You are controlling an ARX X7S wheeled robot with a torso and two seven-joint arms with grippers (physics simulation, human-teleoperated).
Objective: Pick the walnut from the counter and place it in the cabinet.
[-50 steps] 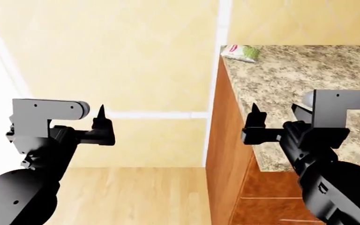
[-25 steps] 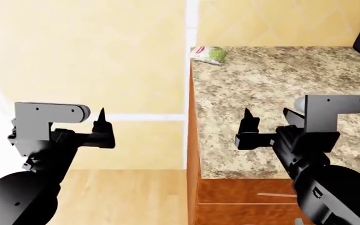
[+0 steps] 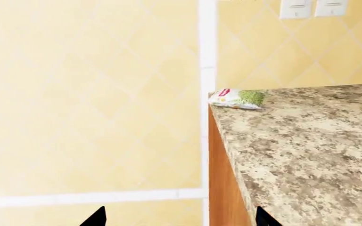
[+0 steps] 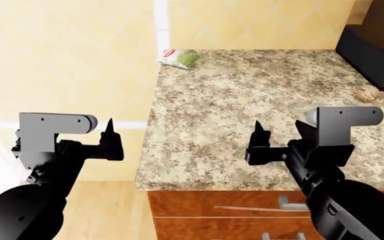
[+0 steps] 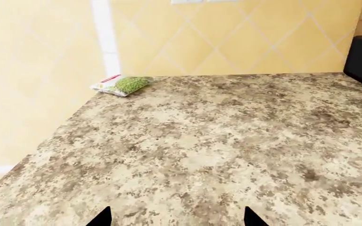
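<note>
The walnut, small, tan and wrinkled, lies on the speckled granite counter at its far right, close to a black appliance. It does not show in either wrist view. My right gripper hovers open and empty over the counter's front part, well left of and nearer than the walnut; its tips frame bare granite in the right wrist view. My left gripper is open and empty, off the counter's left end, in front of the yellow tiled wall; its tips show in the left wrist view.
A white packet of green peas lies at the counter's back left corner, also in the wrist views. A black appliance stands at the right. Wooden cabinet fronts with metal handles are under the counter. Wall switches sit above.
The head view has swung right: the counter slid left in the picture, and the walnut and black appliance came into view. Both arms hold the same pose, jaws still open.
</note>
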